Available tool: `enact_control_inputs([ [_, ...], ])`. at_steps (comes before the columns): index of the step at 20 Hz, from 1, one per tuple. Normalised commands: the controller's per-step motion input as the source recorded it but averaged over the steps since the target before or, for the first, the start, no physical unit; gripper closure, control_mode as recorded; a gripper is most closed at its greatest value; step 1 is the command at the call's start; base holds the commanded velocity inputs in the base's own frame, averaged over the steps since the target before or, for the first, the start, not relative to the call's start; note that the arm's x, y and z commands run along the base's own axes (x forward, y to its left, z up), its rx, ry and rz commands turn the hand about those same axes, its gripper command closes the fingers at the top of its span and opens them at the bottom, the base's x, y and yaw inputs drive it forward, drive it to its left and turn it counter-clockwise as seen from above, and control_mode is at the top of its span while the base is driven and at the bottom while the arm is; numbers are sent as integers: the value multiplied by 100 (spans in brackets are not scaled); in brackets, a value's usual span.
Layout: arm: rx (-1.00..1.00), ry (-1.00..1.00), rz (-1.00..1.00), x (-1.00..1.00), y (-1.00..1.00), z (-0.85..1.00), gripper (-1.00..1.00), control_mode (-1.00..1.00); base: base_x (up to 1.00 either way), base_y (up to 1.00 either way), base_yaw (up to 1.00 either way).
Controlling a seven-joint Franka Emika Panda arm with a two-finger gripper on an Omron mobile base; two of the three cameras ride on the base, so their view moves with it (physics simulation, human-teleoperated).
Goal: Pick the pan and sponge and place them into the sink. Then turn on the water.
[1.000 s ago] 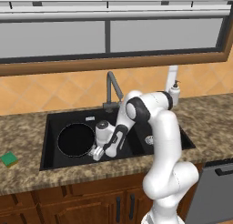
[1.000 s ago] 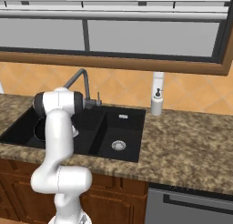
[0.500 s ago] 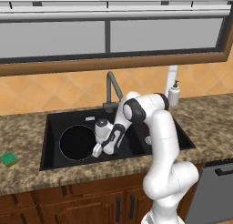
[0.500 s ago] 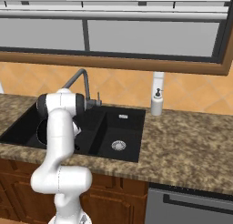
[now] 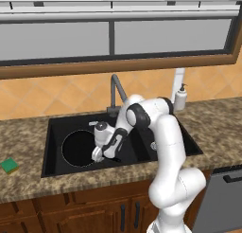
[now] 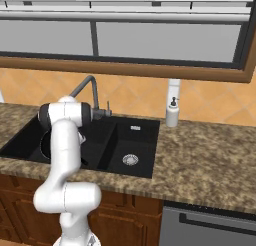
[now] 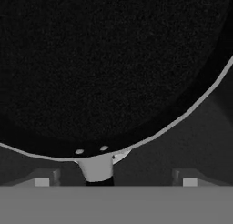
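The black pan (image 5: pixel 79 148) lies flat in the wide left basin of the black sink (image 5: pixel 75 123). In the hand view its dark inside (image 7: pixel 104 63) spreads wide, and its slim handle (image 7: pixel 97 167) points back between my fingertips (image 7: pixel 43 180), untouched. My gripper (image 5: pixel 97 155) hangs low in the basin at the pan's right edge, open (image 7: pixel 116 180). The green sponge (image 5: pixel 9 165) rests on the counter left of the sink. No water falls from the dark faucet (image 5: pixel 116 91). In the right base view my arm covers most of the pan (image 6: pixel 46 146).
A white soap dispenser (image 5: pixel 180 94) stands behind the sink's right corner (image 6: pixel 172 111). The narrower right basin has a silver drain (image 6: pixel 130 160). A dishwasher front (image 5: pixel 222 199) sits below the counter on the right. Speckled granite counter (image 6: pixel 200 160) runs on both sides.
My gripper went from shut on the pan's handle to wide open, and the pan now rests free in the left basin. The hand has lifted slightly.
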Motion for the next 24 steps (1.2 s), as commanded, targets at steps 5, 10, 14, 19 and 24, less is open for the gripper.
enact_control_inputs([
  [5, 0, 0, -2, -2, 33, 52, -100, -100, 0, 0, 0],
  [10, 3, -3, -9, -27, 21, 50, -100, -100, 0, 0, 0],
  [14, 5, -4, -14, -22, 21, 48, -100, -100, 0, 0, 0],
  [19, 6, -2, -13, -24, 27, 49, -100, -100, 0, 0, 0],
  [24, 4, -1, -14, -27, 40, 42, -100, -100, 0, 0, 0],
])
